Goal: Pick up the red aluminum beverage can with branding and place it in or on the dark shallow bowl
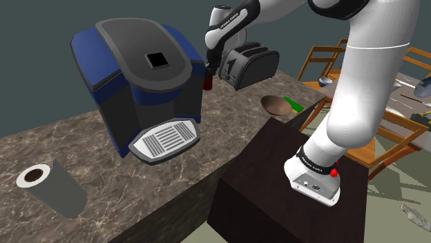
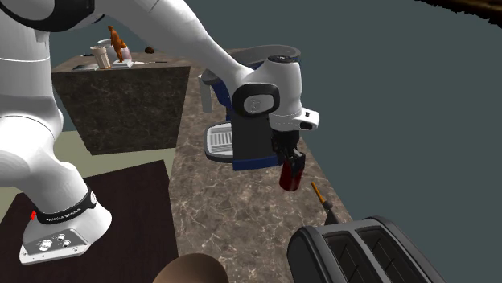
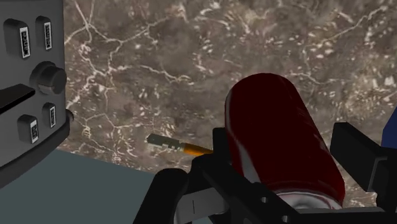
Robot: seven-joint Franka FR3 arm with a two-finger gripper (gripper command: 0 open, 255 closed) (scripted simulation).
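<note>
Red can (image 3: pixel 280 133) clamped in gripper (image 3: pixel 285 149) near counter (image 1: pixel 235 117) edge, between coffee machine (image 1: pixel 131 76), toaster (image 1: pixel 252 62).

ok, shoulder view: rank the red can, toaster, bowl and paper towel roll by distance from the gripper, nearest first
1. red can: clasped between the fingers of the gripper.
2. toaster: just to the shoulder view's right of the gripper, at the back of the counter.
3. brown shallow bowl: further right and closer to the stand.
4. paper towel roll: far corner at the shoulder view's lower left.
</note>
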